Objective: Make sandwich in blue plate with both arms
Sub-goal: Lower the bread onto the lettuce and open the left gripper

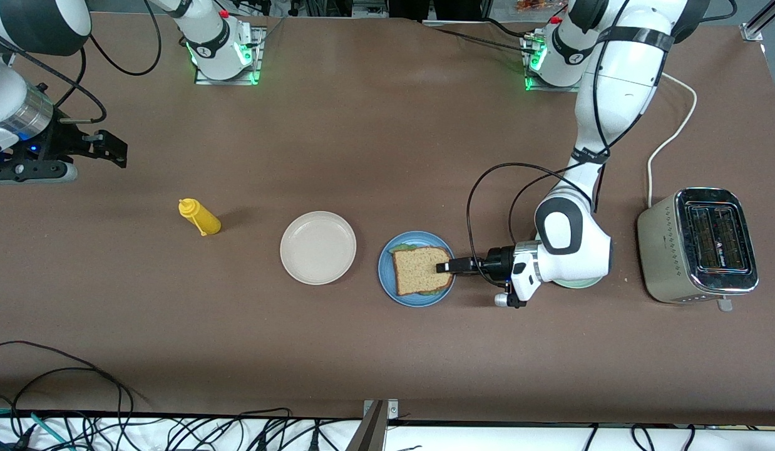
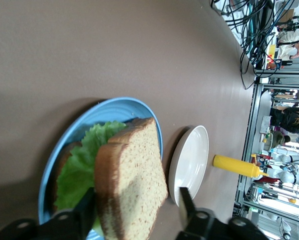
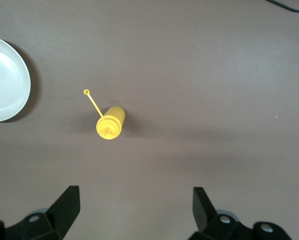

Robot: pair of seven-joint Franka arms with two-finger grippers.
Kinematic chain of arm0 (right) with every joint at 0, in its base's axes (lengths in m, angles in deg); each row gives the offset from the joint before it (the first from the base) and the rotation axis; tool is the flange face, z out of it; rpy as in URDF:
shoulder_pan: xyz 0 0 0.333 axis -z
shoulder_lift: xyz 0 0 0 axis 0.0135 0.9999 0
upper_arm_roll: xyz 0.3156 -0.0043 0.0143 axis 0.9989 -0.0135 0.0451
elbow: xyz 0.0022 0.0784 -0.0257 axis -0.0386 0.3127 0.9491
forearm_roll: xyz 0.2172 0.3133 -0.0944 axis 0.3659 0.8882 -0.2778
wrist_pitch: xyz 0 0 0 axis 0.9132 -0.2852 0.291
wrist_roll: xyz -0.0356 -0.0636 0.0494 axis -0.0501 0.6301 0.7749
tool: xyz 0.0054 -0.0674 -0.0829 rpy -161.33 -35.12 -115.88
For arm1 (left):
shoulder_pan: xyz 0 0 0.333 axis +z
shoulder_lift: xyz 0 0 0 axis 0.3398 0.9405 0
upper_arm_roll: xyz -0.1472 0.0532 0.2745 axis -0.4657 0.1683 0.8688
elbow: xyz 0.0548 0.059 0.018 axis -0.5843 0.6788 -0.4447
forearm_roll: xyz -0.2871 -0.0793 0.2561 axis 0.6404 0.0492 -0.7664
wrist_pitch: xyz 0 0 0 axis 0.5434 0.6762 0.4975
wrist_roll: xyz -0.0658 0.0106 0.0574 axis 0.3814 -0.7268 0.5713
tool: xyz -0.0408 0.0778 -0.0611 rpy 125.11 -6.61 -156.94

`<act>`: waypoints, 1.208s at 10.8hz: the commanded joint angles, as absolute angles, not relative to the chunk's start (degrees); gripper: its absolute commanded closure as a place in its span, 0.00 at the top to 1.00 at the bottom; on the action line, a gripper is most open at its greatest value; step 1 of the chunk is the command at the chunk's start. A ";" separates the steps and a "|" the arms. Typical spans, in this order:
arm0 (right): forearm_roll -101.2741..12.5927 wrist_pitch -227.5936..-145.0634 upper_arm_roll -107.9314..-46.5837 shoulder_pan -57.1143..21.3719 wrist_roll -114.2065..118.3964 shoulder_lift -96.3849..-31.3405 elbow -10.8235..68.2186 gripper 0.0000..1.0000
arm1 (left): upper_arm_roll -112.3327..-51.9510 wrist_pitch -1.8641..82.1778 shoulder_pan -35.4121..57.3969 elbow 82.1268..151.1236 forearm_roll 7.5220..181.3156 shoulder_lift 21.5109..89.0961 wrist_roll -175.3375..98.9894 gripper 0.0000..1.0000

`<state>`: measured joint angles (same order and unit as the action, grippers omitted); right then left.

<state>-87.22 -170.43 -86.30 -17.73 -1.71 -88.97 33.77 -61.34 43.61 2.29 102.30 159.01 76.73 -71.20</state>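
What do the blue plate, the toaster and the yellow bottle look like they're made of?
Blue plate: matte, evenly coloured, probably plastic or glazed ceramic.
Toaster: shiny metal; its silver casing shows reflections.
Yellow bottle: likely soft plastic, an opaque squeeze shape with a thin nozzle.

Sandwich (image 1: 422, 270) lying on blue plate (image 1: 387, 279). Left gripper (image 1: 445, 267) sitting low at sandwich edge, on side toward left arm's end. Second plate (image 1: 318, 247) lying beside blue plate, toward right arm's end; bottle (image 1: 200, 217) standing further that way. Toaster (image 1: 698, 245) standing at left arm's end. Right gripper (image 1: 106, 148) waiting over table at right arm's end.
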 commanded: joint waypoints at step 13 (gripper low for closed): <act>-87.87 -169.85 -86.22 -18.00 -2.85 -87.59 31.63 1.00 | -59.60 39.73 9.48 104.72 135.23 67.85 -74.42 1.00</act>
